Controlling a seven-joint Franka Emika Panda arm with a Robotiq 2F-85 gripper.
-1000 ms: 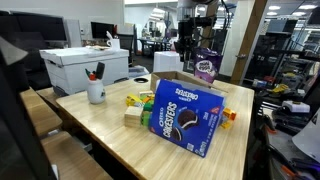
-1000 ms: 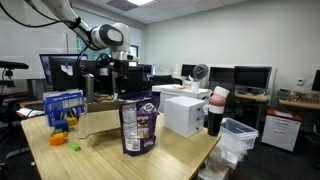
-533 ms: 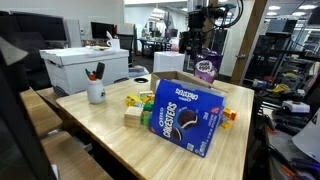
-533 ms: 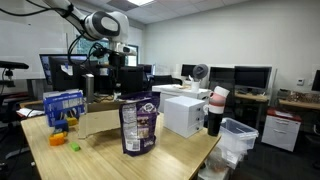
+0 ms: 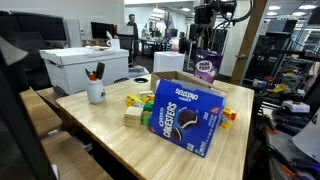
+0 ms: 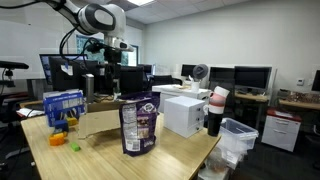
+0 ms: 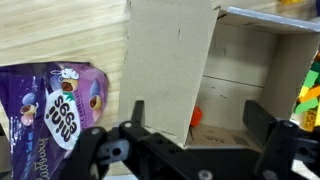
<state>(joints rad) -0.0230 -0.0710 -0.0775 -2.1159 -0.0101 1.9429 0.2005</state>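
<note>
The gripper (image 7: 194, 104) is seen in the wrist view with its two fingers spread wide and nothing held between them. In both exterior views it (image 5: 207, 17) (image 6: 112, 46) hangs high above the wooden table (image 5: 110, 128), well apart from everything that stands on it.

Directly beneath the fingers lies an open cardboard box (image 7: 255, 65), and its raised flap (image 7: 165, 60) stands between the box cavity and a purple bag of Mini Eggs (image 7: 58, 105). The bag is placed just beside the box, outside it; in an exterior view it (image 6: 139, 124) is shown upright at the table's edge. A small orange item (image 7: 197, 118) can be made out on the box floor, but what it is cannot be told.

Farther off, an Oreo Cakesters carton (image 5: 182, 115) is propped on the table, and a white mug (image 5: 96, 93) with pens is set near the far corner.

The step in hand is judged to be a high hover over the box and bag, with no contact made. Any descent from here would call for the open fingers to be lined up over one object and for the upright flap to be cleared.
</note>
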